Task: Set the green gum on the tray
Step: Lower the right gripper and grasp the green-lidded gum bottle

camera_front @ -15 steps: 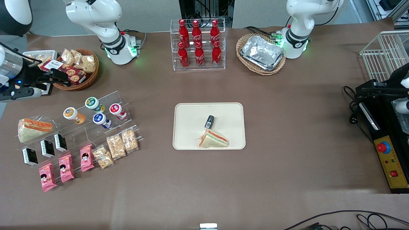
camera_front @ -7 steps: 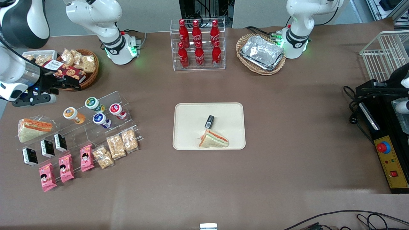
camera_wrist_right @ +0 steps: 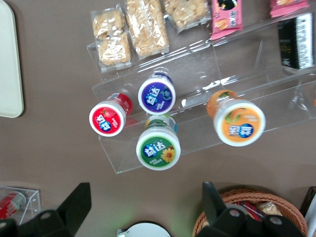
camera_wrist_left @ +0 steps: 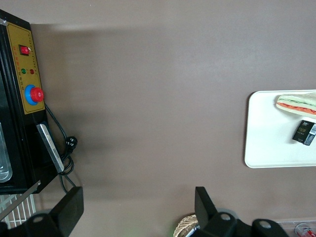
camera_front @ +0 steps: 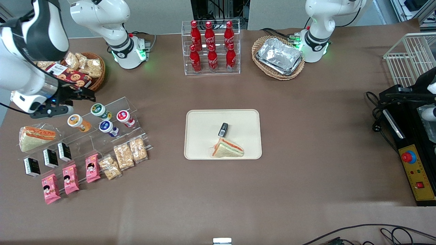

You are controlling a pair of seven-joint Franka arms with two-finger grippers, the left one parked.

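**Approaching the gum, nothing gripped**

Hovering above the acrylic rack [camera_front: 102, 131], the gripper [camera_wrist_right: 143, 210] has its fingers spread, empty. The green gum [camera_wrist_right: 158, 146] stands on the rack's top step, farthest from the front camera. Risk: red [camera_wrist_right: 108, 118], blue [camera_wrist_right: 156, 95] and orange [camera_wrist_right: 237, 120] bottles crowd it; a skewed descent could topple one. The tray [camera_front: 201, 119] keeps bare room along its edge nearest the rack.
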